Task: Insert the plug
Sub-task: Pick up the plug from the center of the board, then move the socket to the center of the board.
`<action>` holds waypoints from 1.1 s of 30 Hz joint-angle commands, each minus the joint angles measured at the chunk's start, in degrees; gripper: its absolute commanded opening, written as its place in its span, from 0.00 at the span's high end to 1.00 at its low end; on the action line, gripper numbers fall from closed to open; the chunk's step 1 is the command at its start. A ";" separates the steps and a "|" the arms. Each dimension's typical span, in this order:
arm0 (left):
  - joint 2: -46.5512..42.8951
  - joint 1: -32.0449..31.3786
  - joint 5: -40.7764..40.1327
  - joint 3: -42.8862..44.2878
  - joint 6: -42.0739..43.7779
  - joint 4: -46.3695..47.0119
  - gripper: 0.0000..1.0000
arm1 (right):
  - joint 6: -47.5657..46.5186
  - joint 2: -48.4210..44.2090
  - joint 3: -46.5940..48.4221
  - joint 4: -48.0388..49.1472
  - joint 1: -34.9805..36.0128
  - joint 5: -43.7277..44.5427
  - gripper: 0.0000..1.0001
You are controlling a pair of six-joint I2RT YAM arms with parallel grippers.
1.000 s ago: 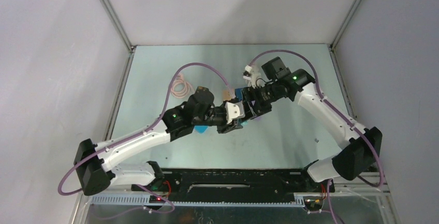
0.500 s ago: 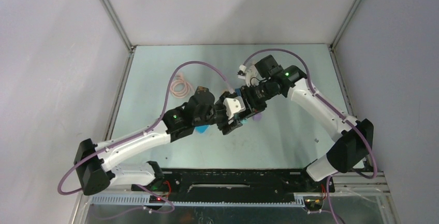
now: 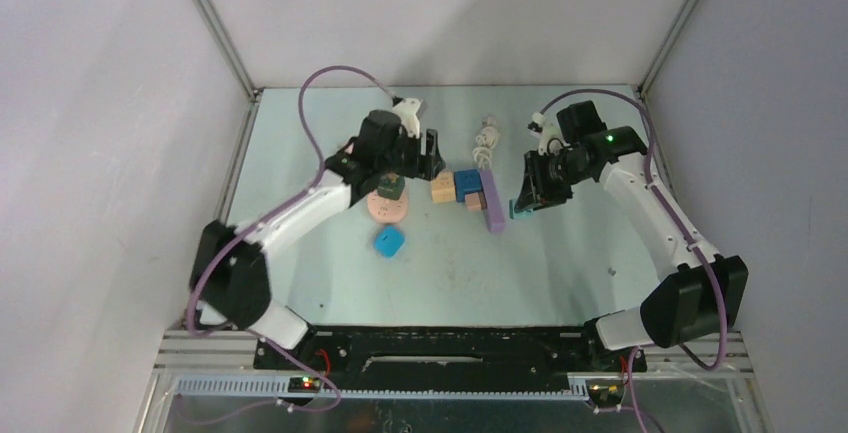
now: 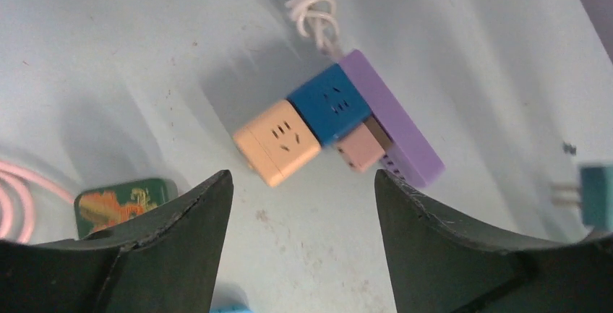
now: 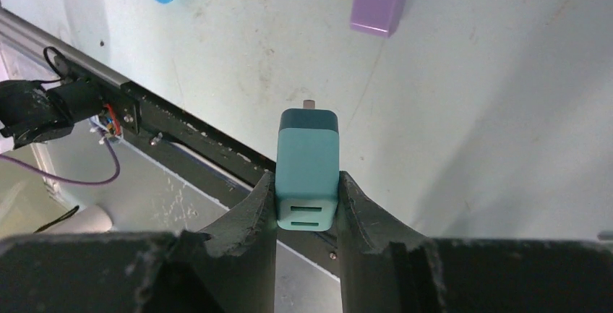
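Note:
A teal plug (image 5: 309, 168) is pinched between the jaws of my right gripper (image 5: 307, 183), one metal prong showing at its far end. That gripper (image 3: 524, 199) hovers just right of the socket cluster: a purple strip (image 3: 492, 201), a blue cube (image 3: 466, 185), an orange socket cube (image 3: 443, 188) and a small pink block (image 4: 359, 148). My left gripper (image 4: 301, 179) stands open and holds nothing, above the table left of the cluster (image 3: 424, 153). The plug (image 4: 596, 194) also shows at the right edge of the left wrist view.
A white coiled cable (image 3: 487, 138) runs back from the purple strip. A pink disc (image 3: 388, 209) with a green tin (image 4: 119, 201) on it lies left of the cluster. A loose light-blue cube (image 3: 389, 241) sits nearer the front. Grey walls enclose the table.
The two grippers were together over the middle of the table. They have drawn apart: the left one swung to the back left and opened, the right one moved right, shut on the plug.

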 commanded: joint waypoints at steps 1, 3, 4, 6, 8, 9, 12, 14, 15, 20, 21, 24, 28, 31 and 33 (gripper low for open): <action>10.91 3.71 7.20 12.46 -6.02 -9.37 0.27 | -1.61 -2.73 0.14 -0.35 -1.07 1.74 1.00; 16.62 5.79 8.77 17.45 -6.79 -10.19 0.30 | -0.87 -3.08 0.26 -0.04 -1.16 2.42 1.00; 19.37 6.82 9.99 20.01 -7.29 -11.45 0.33 | -0.64 -3.12 0.21 -0.10 -1.29 2.55 1.00; 25.24 8.65 12.36 24.92 -8.28 -13.79 0.37 | -0.38 -3.18 0.20 -0.21 -1.37 2.66 1.00; 30.09 9.94 14.95 28.75 -8.99 -15.01 0.38 | -0.24 -3.10 0.16 -0.28 -1.41 2.66 1.00; 32.11 10.36 16.39 30.30 -9.17 -15.55 0.37 | -0.18 -2.95 0.22 -0.32 -1.44 2.66 1.00; 36.90 10.73 19.43 34.13 -9.18 -17.42 0.36 | 0.69 -1.91 0.20 0.05 -1.92 3.72 1.00; 38.71 10.72 21.33 34.61 -9.79 -17.04 0.35 | 1.22 -0.04 0.22 1.43 -2.52 3.56 1.00; 39.57 10.74 22.71 34.32 -10.31 -16.26 0.34 | 1.46 0.75 0.22 2.41 -3.16 2.72 1.00; 40.09 10.52 28.74 30.14 -12.97 -10.79 0.34 | 2.36 4.13 2.01 4.30 -5.73 -0.57 1.00; 39.70 10.42 29.86 28.31 -13.59 -9.57 0.34 | 2.08 4.70 2.76 3.92 -5.73 -0.59 1.00; 38.06 9.69 30.67 24.80 -14.25 -7.68 0.34 | 1.47 6.10 4.79 2.50 -5.81 -0.02 1.00; 34.56 8.47 31.41 17.67 -17.69 -2.22 0.34 | 0.49 7.05 5.64 1.71 -5.99 0.53 1.00; 31.61 6.93 31.12 12.36 -20.82 2.51 0.33 | 0.26 7.21 5.77 1.34 -6.06 0.73 1.00; 30.03 5.52 30.94 9.58 -23.08 5.36 0.33 | 0.12 7.21 5.76 1.22 -6.09 0.80 1.00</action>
